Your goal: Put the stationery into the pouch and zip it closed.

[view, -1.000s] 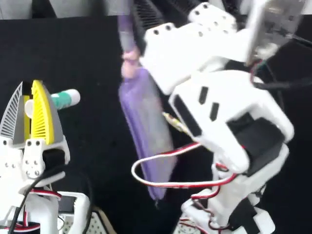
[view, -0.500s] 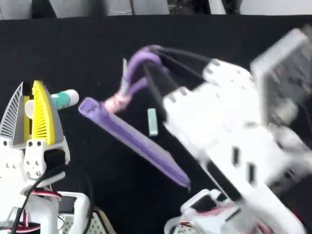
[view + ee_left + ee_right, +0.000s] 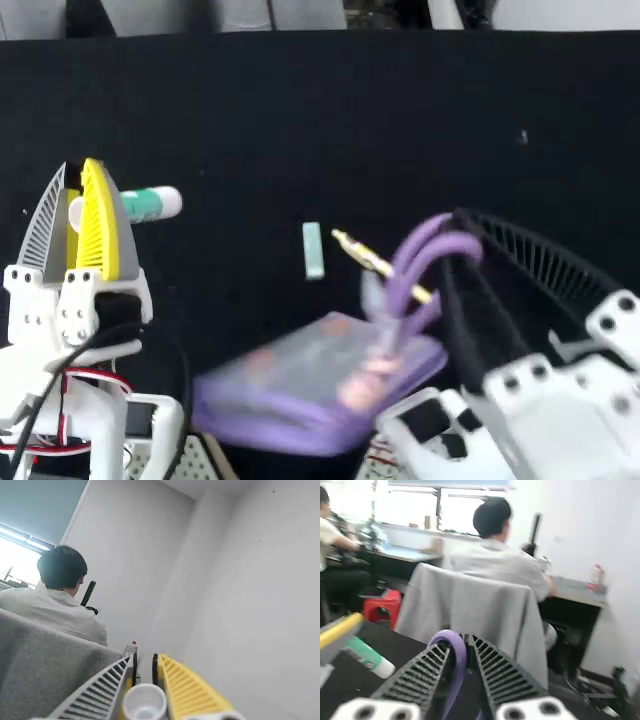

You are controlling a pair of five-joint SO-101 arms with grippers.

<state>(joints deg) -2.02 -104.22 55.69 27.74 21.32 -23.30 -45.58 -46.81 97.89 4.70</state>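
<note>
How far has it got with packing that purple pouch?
Barely begun. Nothing looks packed: the green eraser and yellow pencil lie on the table outside the purple pouch. In hand: the right gripper grips the pouch's strap, the left gripper holds a glue stick. Left: load all three and zip up; the pouch is too blurred to tell if it is open.

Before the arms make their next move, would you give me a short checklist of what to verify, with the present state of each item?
1. Right gripper shut on the pouch's strap: ok.
2. Left gripper holding the glue stick: ok.
3. Pouch mouth open and facing the left gripper: cannot tell, it is blurred.
4. Eraser and pencil inside the pouch: not ok, both lie on the table.
5. Pouch zipped closed: cannot tell.
</note>
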